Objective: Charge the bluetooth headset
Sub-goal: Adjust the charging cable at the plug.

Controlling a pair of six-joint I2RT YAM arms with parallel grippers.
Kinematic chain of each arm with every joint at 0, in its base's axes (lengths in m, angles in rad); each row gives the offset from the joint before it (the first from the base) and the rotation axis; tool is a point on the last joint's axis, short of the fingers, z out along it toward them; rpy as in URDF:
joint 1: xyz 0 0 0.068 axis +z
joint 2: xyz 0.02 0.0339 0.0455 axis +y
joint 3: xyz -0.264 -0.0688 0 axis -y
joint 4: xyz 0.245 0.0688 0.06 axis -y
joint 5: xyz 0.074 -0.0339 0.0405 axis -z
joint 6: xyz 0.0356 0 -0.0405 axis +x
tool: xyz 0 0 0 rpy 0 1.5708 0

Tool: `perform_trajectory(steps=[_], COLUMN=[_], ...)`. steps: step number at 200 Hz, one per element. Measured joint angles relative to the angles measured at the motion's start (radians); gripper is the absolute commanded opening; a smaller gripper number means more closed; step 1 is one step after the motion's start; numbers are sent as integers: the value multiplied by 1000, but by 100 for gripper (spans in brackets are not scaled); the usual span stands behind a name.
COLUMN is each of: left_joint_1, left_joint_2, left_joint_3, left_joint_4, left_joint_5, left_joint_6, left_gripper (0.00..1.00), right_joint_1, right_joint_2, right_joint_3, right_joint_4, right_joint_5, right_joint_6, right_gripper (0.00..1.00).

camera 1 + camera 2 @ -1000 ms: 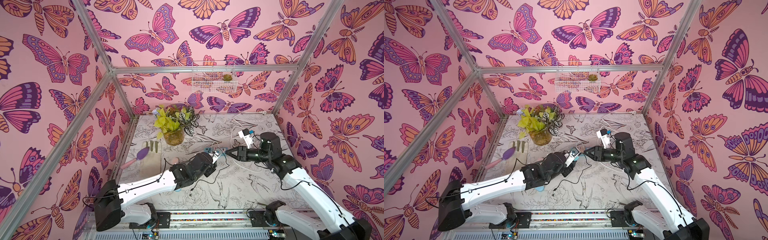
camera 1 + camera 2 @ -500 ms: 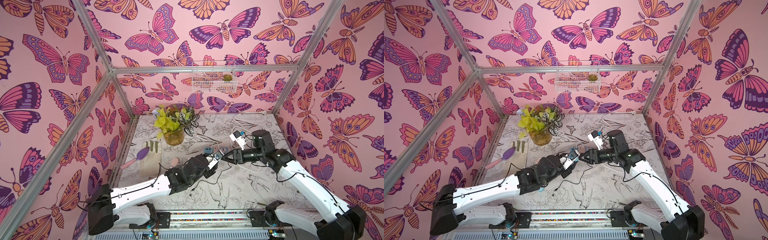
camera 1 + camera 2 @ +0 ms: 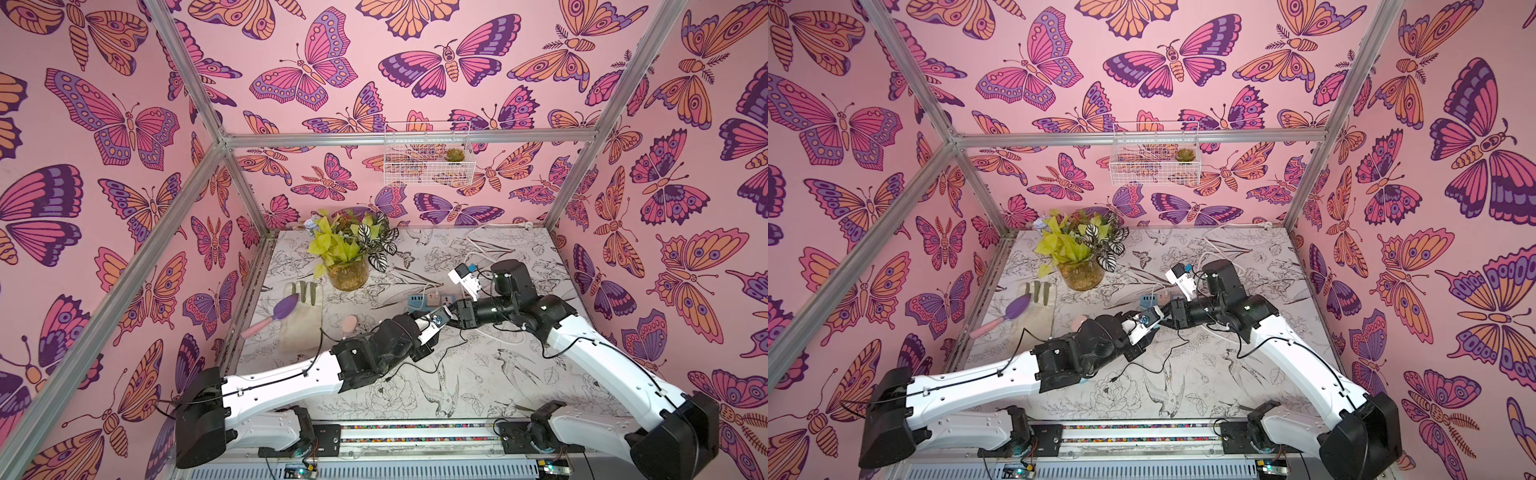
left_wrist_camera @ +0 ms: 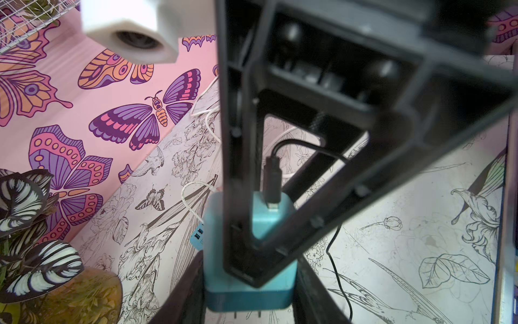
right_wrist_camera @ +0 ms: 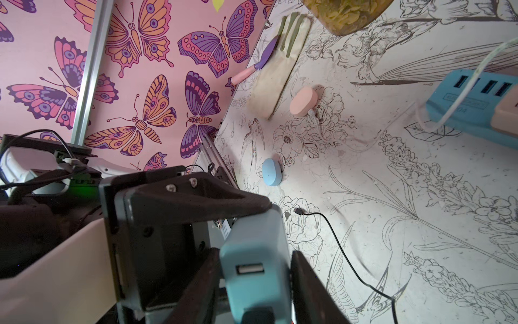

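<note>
In the left wrist view my left gripper (image 4: pixel 249 294) is shut on a teal charger adapter (image 4: pixel 269 221), its prongs pointing back toward the wrist. A black plug (image 4: pixel 271 182) sits in one port. My right gripper (image 5: pixel 253 286) meets it head-on above the table, its fingers (image 5: pixel 311 286) pressed to both sides of the same adapter (image 5: pixel 252 246), whose second port is empty. The black cable's free end (image 5: pixel 297 210) lies loose on the table. A small blue oval pod (image 5: pixel 272 171), seemingly the bluetooth headset, rests nearby. The blue power strip (image 3: pixel 428 300) lies just beyond both grippers.
A pink pod (image 5: pixel 303 101) on a white lead lies beside a glove (image 3: pixel 301 316) and a purple trowel (image 3: pixel 282 309). A plant jar (image 3: pixel 347 272) stands at the back left. White cable (image 3: pixel 490 249) loops at the back right. A wire basket (image 3: pixel 426 160) hangs on the wall.
The right arm has swung left and its fingers have come in around the adapter. The left arm has shifted slightly, still holding the adapter.
</note>
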Motion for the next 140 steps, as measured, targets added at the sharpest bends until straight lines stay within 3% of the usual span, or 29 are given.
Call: perform_trajectory(steps=[45,79,96,140], left_joint_1=[-2,-2,-5,-5], left_joint_2=[-1,-1,-1,-60], left_joint_3=[0,0,-1,-48], left_joint_4=[3,3,3,-12], left_joint_5=[-2,-5,-20,-51], left_joint_6=[-12,-15,-26,-84], left_gripper=[21,58,69,73], right_joint_1=[0,0,2,1], right_joint_2=[0,0,0,-9], right_joint_3=[0,0,0,0], right_joint_4=[2,2,-3,-6], right_joint_5=[16,20,26,87], right_joint_6=[-47,-53,-45,-24], right_gripper=[17,9,7,7])
